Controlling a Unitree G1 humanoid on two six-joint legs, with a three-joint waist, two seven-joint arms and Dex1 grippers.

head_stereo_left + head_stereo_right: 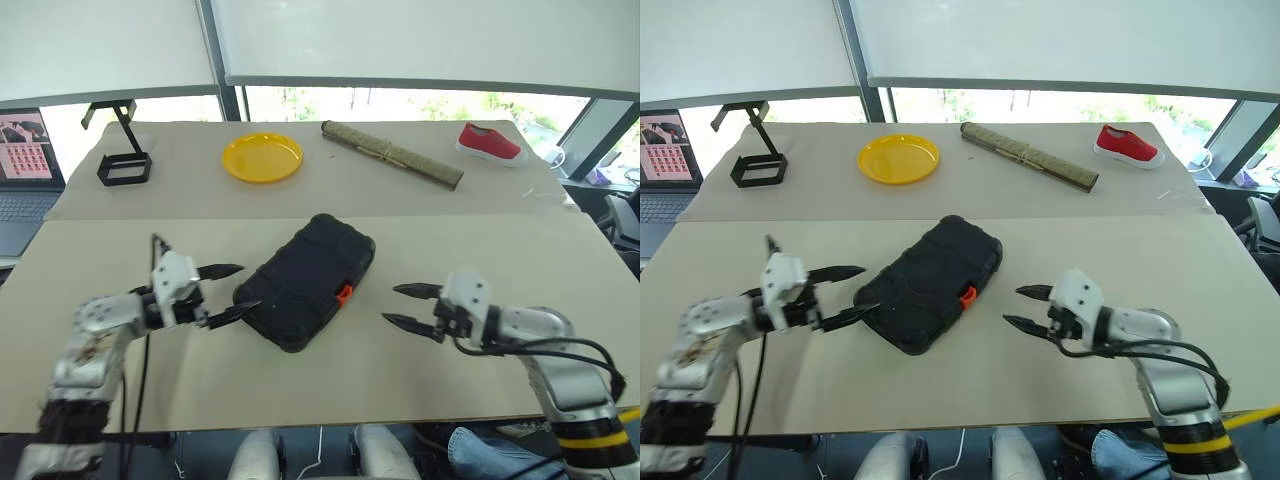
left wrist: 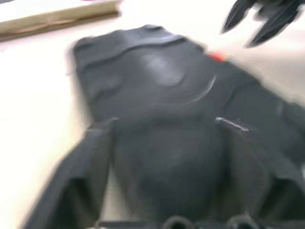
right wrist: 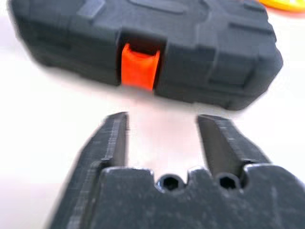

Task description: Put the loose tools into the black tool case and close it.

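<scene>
Closed black tool case (image 1: 307, 282), no readable writing, orange latch (image 1: 344, 294); left pincer (image 1: 228, 292) and right pincer (image 1: 408, 305) flank it, both wide, empty.

— What colours do I have on my screen?
— I see a black tool case (image 1: 308, 281) with a textured shell and an orange latch (image 1: 344, 294) on a beige table (image 1: 450, 240).
— And behind it?
— A yellow plate (image 1: 262, 157), a red shoe (image 1: 489, 143), an olive-brown rolled mat (image 1: 391, 153), a black wire stand (image 1: 125, 160).

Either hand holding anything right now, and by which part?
Nothing is held. Left hand and right hand are open, either side of the shut case.
</scene>
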